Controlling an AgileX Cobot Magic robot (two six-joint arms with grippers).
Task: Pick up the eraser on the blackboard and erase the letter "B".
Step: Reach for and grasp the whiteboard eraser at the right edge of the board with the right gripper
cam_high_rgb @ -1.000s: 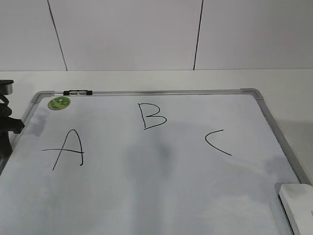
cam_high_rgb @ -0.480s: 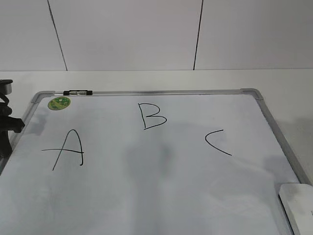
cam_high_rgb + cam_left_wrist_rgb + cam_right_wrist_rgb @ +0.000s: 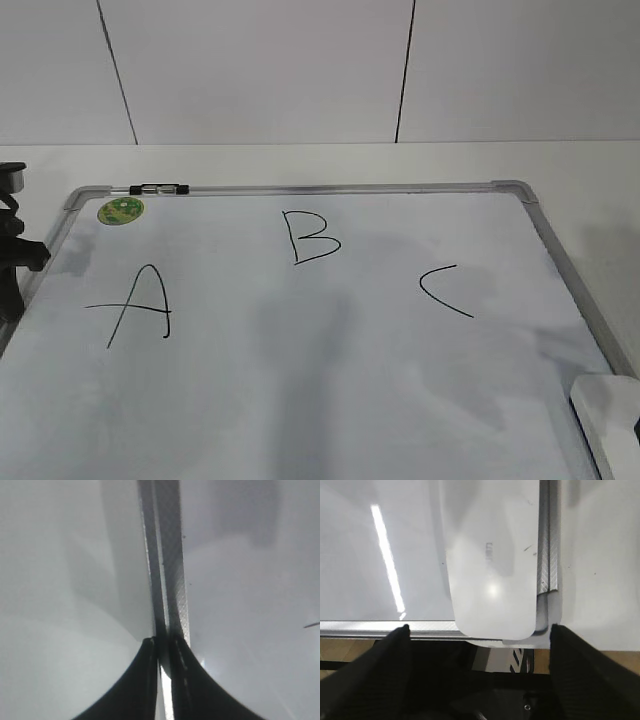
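Note:
The blackboard (image 3: pixel 330 380) is a white board with a grey frame, lying flat on the table. The letter "B" (image 3: pixel 310 237) is drawn in black at its top middle. The white eraser (image 3: pixel 610 420) lies at the board's near right corner, cut off by the picture's edge. In the right wrist view the eraser (image 3: pixel 492 565) lies on the board beside the frame. My right gripper (image 3: pixel 479 630) is open and empty, its fingers wider apart than the eraser and just short of its near end. My left gripper (image 3: pixel 162 642) is shut and empty over the board's left frame (image 3: pixel 172 570).
An "A" (image 3: pixel 138 305) and a "C" (image 3: pixel 445 290) flank the B. A round green magnet (image 3: pixel 120 210) and a small black-and-clear clip (image 3: pixel 158 188) sit at the board's top left. My left arm (image 3: pixel 15 255) stands at the left edge. White table (image 3: pixel 300 160) surrounds the board.
A shadow has spread over the board's right side and the eraser. The left arm and the eraser have not moved.

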